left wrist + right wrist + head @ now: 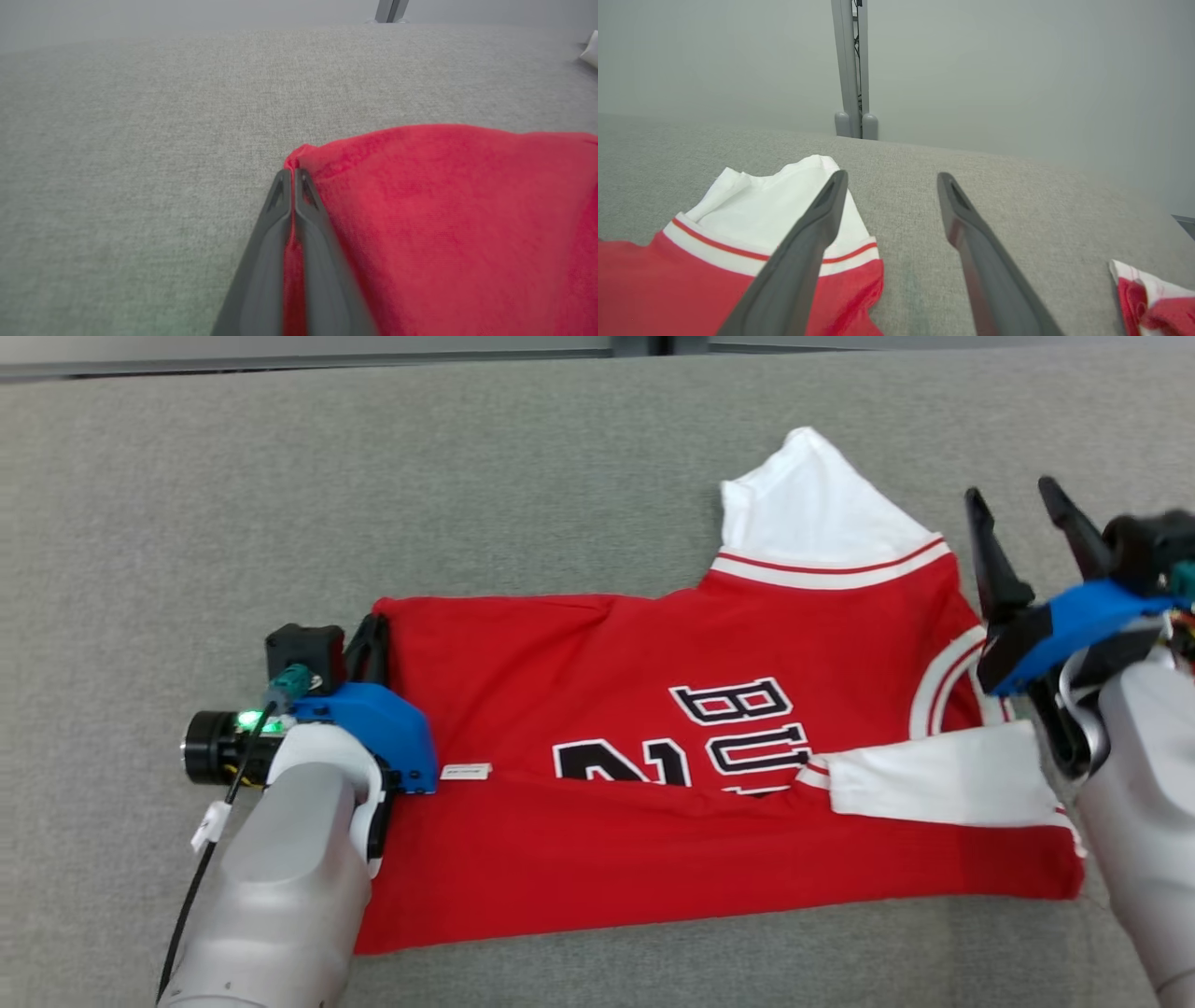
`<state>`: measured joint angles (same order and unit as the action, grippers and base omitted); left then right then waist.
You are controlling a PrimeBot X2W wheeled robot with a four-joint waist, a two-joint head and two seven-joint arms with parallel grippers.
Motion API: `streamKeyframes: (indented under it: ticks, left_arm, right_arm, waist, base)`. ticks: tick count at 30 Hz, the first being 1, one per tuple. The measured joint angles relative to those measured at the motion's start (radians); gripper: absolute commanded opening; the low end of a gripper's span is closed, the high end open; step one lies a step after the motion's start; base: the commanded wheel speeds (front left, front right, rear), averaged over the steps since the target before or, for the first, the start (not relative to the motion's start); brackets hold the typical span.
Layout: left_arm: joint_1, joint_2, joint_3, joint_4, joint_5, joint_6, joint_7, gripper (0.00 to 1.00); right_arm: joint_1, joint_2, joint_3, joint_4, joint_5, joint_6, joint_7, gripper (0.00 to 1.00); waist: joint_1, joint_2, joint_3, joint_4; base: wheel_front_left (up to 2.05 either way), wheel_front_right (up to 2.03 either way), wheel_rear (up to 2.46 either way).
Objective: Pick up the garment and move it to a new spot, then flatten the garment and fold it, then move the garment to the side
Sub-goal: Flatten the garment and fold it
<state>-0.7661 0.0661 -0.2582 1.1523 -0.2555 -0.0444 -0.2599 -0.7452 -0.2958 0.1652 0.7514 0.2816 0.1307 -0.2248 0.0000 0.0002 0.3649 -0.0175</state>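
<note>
Since the shirt [597,821] lies half-folded on the grey table [280,476], the left gripper [372,644] pinches the shirt's far hem corner between pressed-together jaws, likely to carry a fold. The right gripper [1013,499] hovers spread and empty just beside the shirt's collar end.

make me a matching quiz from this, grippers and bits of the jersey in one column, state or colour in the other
Column one
1 left gripper
2 right gripper
3 jersey
4 far sleeve

Column two
A white
B open, holding nothing
C red with black lettering
D shut on a corner of cloth

Pairs: 1-D, 2-B, 3-C, 4-A
</note>
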Motion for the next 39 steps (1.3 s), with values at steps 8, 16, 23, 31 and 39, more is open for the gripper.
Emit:
streamKeyframes:
  ticks: [8, 16, 23, 31, 39]
  left_arm:
    - [-0.002, -0.014, -0.044, -0.141, -0.002, 0.036, -0.002, 0.0]
    - [0.051, -0.015, -0.176, -0.348, -0.085, 0.077, -0.002, 0.0]
    - [0.049, -0.016, -0.26, -0.419, -0.14, 0.121, -0.002, 0.0]
    - [0.051, -0.016, -0.275, -0.446, -0.167, 0.153, -0.002, 0.0]
    - [0.061, -0.017, -0.177, -0.516, -0.118, 0.184, -0.002, 0.0]
  right_arm:
    - [-0.182, -0.042, 0.078, 0.167, -0.018, 0.0, 0.09, 1.0]
    - [-0.292, -0.091, 0.095, 0.326, -0.044, 0.0, 0.142, 1.0]
    - [-0.364, -0.124, 0.1, 0.428, -0.064, 0.0, 0.183, 1.0]
    - [-0.401, -0.125, 0.113, 0.472, -0.057, 0.001, 0.209, 0.0]
    - [-0.426, -0.158, 0.049, 0.49, -0.083, 0.0, 0.012, 0.0]
  waist:
    - [0.0001, 0.0001, 0.028, 0.096]
    - [0.0001, 0.0, 0.067, 0.199]
    - [0.0001, 0.0, 0.111, 0.276]
    - [-0.0001, -0.0002, 0.143, 0.301]
    - [0.0, -0.0002, 0.125, 0.266]
  base:
    - [0.0, 0.0, 0.0]
    - [0.0, 0.0, 0.0]
    - [0.0, 0.0, 0.0]
    - [0.0, 0.0, 0.0]
    - [0.0, 0.0, 0.0]
